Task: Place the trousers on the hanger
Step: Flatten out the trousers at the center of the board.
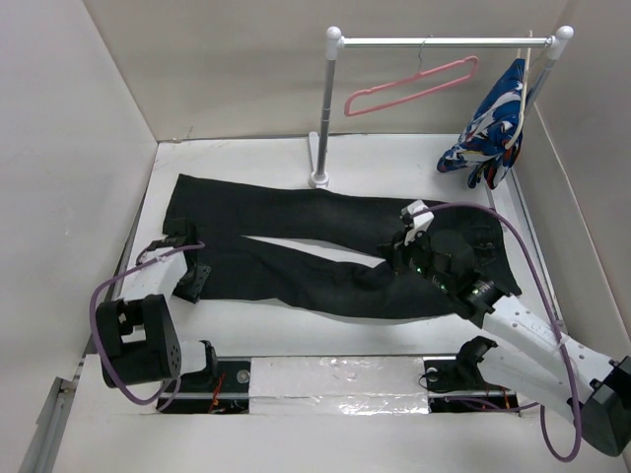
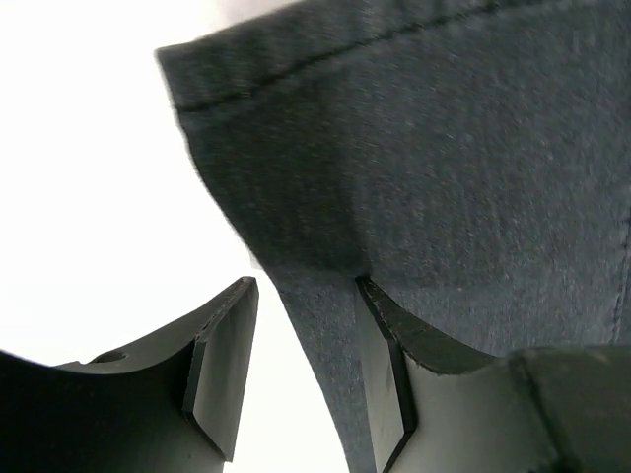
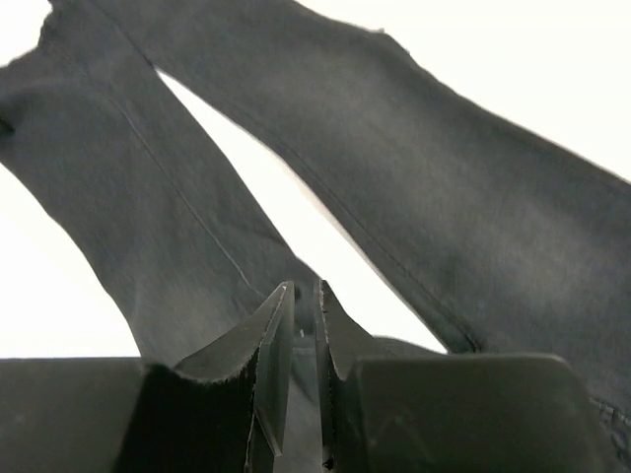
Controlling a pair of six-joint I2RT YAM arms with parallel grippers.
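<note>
Trousers (image 1: 286, 217): spread flat across the middle of the top view, waist to the right, legs running left and parting in a narrow V; wholly on the counter (image 1: 394, 163).
Hanger (image 1: 409, 91): hooked on the bar of the rail stand (image 1: 323, 108), upper right of the top view, tilted, bare, well apart from the trousers; main step not yet done.
Right end effector (image 3: 304, 291): above the fork of the legs, right of centre in the top view; clenched to a slit, seemingly on a thin pinch of cloth. Probable reason: a fork hold for an even hang of both legs once raised.
Left end effector (image 2: 306, 288): at the leg ends, left side of the top view; released, jaws apart, a fold of dark cloth between them, close to the finger at lower right of the wrist view, not pinched. Probable reason: lined up on the cuff against dragging.
Edges: stitched hem across the top of the left wrist view, bare counter beyond its corner; inner leg seams bordering the white wedge in the right wrist view.
Open room: hardly any bare counter between trousers and rail foot; walls close at left and right.
Crowding: patterned garment (image 1: 493, 123) hanging just beside the hanger; little slack there for threading a leg.
</note>
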